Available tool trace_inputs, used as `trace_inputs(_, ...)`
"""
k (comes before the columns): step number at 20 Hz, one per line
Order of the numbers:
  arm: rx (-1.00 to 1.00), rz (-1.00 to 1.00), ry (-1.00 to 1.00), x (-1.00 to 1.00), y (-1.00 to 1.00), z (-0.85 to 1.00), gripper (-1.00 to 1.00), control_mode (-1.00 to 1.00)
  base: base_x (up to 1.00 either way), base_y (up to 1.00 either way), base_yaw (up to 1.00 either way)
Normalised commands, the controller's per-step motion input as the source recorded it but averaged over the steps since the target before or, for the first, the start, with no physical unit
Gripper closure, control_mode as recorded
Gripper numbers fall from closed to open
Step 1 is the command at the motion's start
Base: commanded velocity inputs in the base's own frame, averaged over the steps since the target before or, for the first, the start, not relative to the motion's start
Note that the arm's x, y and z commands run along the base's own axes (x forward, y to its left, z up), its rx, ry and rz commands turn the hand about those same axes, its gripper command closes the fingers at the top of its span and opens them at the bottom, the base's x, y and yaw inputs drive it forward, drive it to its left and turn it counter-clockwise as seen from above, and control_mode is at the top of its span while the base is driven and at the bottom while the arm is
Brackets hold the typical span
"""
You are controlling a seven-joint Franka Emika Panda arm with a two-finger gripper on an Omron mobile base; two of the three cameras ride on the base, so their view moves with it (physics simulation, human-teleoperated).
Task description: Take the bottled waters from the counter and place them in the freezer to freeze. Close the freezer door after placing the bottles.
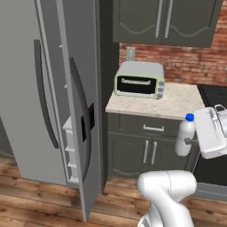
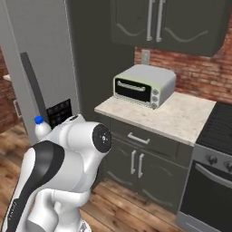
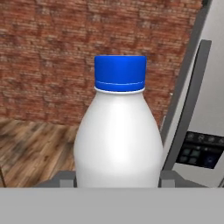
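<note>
Bottle (image 3: 117, 131): base cut off by bottom edge in hand view; in right base view all but cap and shoulder hidden behind the arm. Freezer (image 1: 26, 88) shelves mostly hidden behind the ajar freezer door (image 1: 80, 66). Stove (image 2: 217, 131) cut by right edge.

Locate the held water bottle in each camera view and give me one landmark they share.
Left base view: the water bottle is at the right edge, upright, in the gripper, in front of the counter cabinets.
Right base view: bottle at far left, just above the arm's shoulder.
Hand view: bottle centre, filling the frame's lower half.
Shared landmark: the freezer's black panel.
</note>
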Motion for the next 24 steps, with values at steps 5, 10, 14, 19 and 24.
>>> trace_inputs(5,0.00,0.00,0.00,0.00,0.00,0.00,1.00,1.00,0.00,1.00,0.05)
trace_inputs(10,0.00,0.00,0.00,0.00,0.00,0.00,1.00,1.00,-0.05,0.85,0.31)
trace_inputs(14,0.00,0.00,0.00,0.00,0.00,0.00,1.00,1.00,-0.53,0.63,0.40)
trace_inputs(19,0.00,0.00,0.00,0.00,0.00,0.00,1.00,1.00,-0.46,0.80,0.41)
trace_inputs(24,0.00,0.00,0.00,0.00,0.00,0.00,1.00,1.00,-0.13,1.00,0.34)
